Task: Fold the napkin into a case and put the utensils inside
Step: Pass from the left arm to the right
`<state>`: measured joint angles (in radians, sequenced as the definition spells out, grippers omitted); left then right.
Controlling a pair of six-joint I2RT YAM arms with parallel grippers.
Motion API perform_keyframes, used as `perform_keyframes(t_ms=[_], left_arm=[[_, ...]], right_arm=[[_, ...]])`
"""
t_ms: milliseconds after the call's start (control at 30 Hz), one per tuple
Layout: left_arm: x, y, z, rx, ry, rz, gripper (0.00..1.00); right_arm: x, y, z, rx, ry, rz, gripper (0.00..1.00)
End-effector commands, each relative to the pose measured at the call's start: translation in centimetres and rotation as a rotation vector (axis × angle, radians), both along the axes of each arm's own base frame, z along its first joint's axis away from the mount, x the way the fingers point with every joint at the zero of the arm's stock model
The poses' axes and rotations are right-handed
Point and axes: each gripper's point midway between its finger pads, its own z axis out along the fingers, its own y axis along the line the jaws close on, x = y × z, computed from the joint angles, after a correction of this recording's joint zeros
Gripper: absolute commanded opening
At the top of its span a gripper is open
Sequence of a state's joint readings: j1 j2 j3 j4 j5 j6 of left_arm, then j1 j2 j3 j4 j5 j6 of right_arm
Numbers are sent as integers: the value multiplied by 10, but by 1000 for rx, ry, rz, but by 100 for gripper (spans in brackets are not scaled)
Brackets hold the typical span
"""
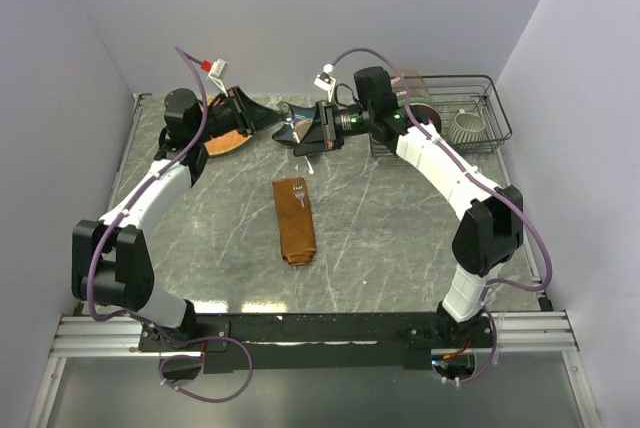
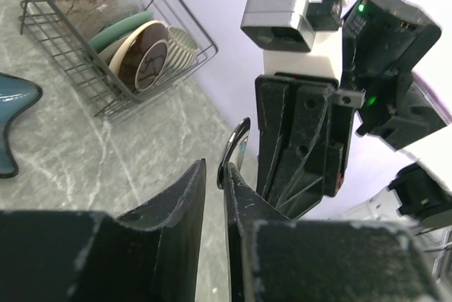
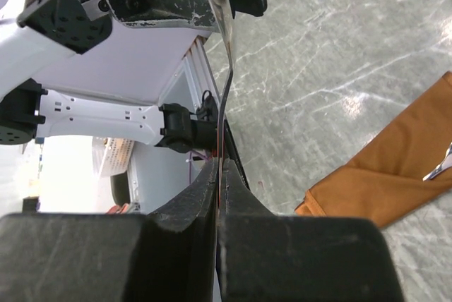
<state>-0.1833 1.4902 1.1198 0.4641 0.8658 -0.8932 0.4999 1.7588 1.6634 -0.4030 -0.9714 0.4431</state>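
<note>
Two fingers of the right tool are clenched on the thin handle of the spoon, which the right wrist view shows edge-on, rising from the closed tips toward the opposite arm. The left tool faces it head-on at the far middle of the desk, and the two tools are almost touching. Its fingers stand narrowly apart, with the curved end of the spoon at the mouth of the gap. Whether they press on the metal or merely flank it, I cannot tell.

Nearer the arm bases, well apart from both tools, the case lies flat on the desk as a long, narrow, rust-orange strip. The other utensil lies at its far end, its silver tip showing against the cloth.

Just left of the left tool, a lighter orange woven plate sits on the desk. A teal dish lies far below the meeting tools. At the far right corner, a wire rack holds several dishes on edge.
</note>
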Motion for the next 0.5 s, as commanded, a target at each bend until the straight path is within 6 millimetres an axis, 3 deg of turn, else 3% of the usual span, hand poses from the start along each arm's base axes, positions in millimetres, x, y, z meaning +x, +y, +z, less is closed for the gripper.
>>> perform_keyframes(t_ms=[0,467], left_arm=[[-8,4,25,53,-130,-21,22],[2,14,28,66,-159,-32,24]], right_arm=[[-4,1,8,14,-41,24,0],[-14,3,8,14,-35,53,0]])
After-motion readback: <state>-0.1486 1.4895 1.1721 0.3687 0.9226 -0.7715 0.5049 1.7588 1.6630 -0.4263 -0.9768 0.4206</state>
